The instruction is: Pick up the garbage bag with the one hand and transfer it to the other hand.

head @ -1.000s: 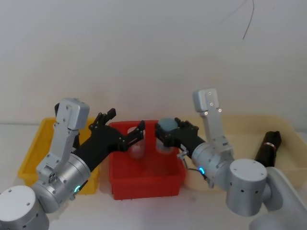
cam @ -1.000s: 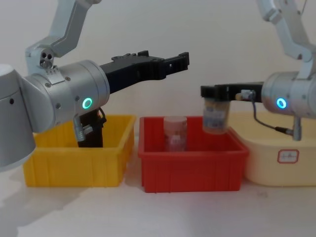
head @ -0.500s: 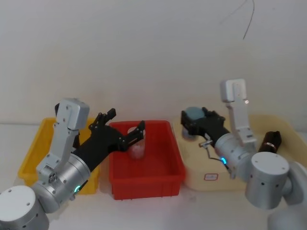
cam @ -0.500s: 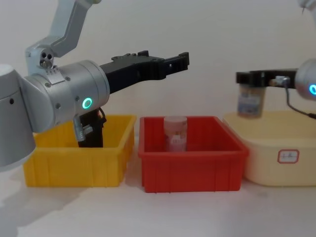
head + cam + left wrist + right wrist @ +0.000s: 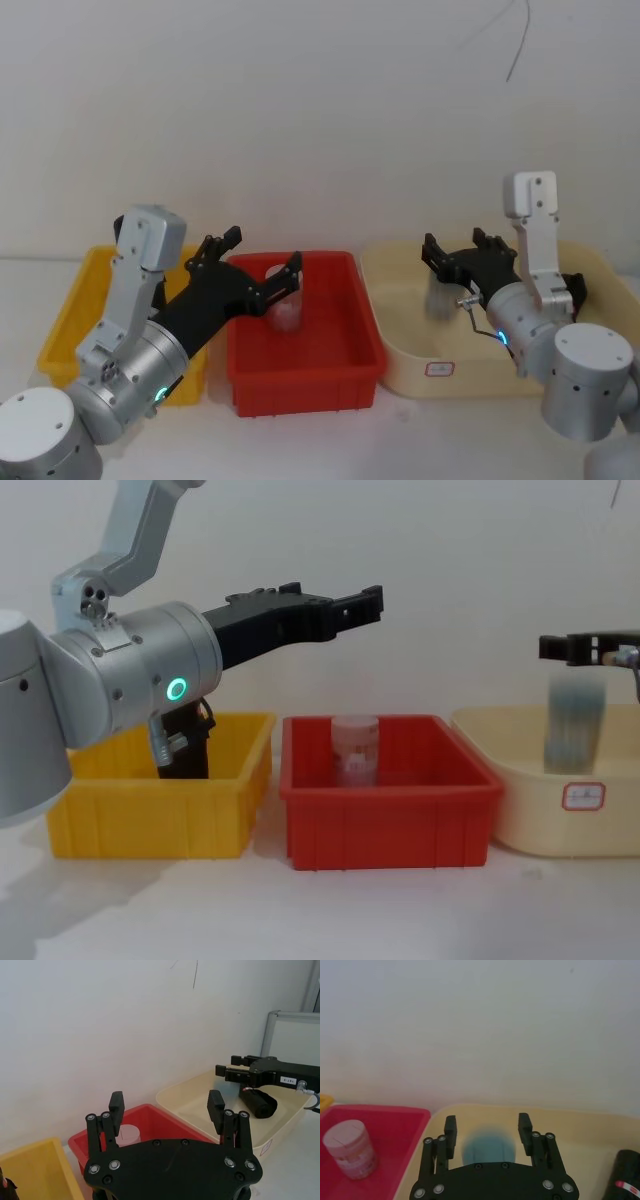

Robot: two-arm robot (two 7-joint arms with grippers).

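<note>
Yellow bin (image 5: 140,815) holds the garbage bag (image 5: 195,752) upright, below-left of the open left hand (image 5: 262,252); open right hand (image 5: 455,245) well apart.

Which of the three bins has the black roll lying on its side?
The cream bin on the robot's right; its black roll lies flat, unlike the roll standing in the yellow bin.

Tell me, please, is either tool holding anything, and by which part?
Nothing is held. The left tool is open over the red bin; the right tool is open, a blurred jar loose beneath it.
</note>
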